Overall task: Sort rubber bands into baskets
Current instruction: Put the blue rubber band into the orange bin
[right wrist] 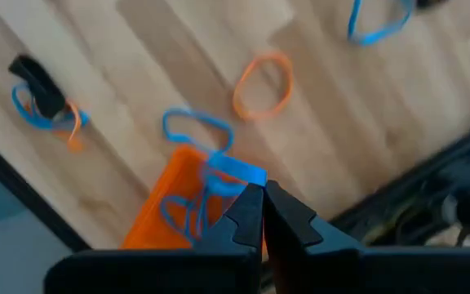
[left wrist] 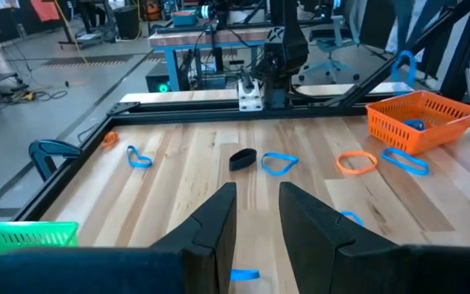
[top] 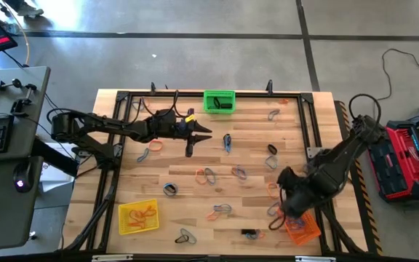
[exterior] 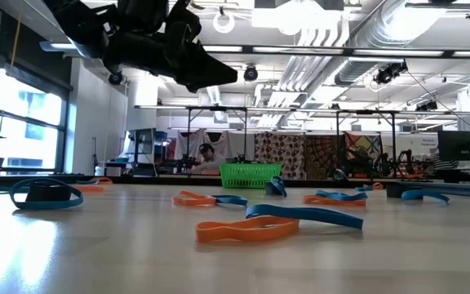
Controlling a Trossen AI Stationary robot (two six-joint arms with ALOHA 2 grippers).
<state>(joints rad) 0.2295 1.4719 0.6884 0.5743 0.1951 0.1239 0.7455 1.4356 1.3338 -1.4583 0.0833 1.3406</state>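
Rubber bands in orange, blue and black lie scattered over the wooden table (top: 195, 189). The green basket (top: 219, 101) stands at the far edge, the yellow basket (top: 138, 217) at the near left and the orange basket (top: 302, 228) at the near right. My right gripper (top: 288, 198) points down over the orange basket (right wrist: 166, 220), shut on a blue rubber band (right wrist: 233, 170). My left gripper (left wrist: 257, 204) hovers level over the table's far middle (top: 201, 134), open, with nothing between its fingers. My right gripper pinches one end of the blue rubber band (right wrist: 250, 176) between its two fingertips, from above, pointing down. The band hangs lifted clear, trailing from the tips over the orange basket's rim.
Blue bands lie inside the orange basket (right wrist: 182, 214) and orange ones in the yellow basket. A blue loop (right wrist: 194, 129) and an orange loop (right wrist: 261, 85) lie on the wood beside the orange basket. A dark metal frame (top: 308, 124) borders the table.
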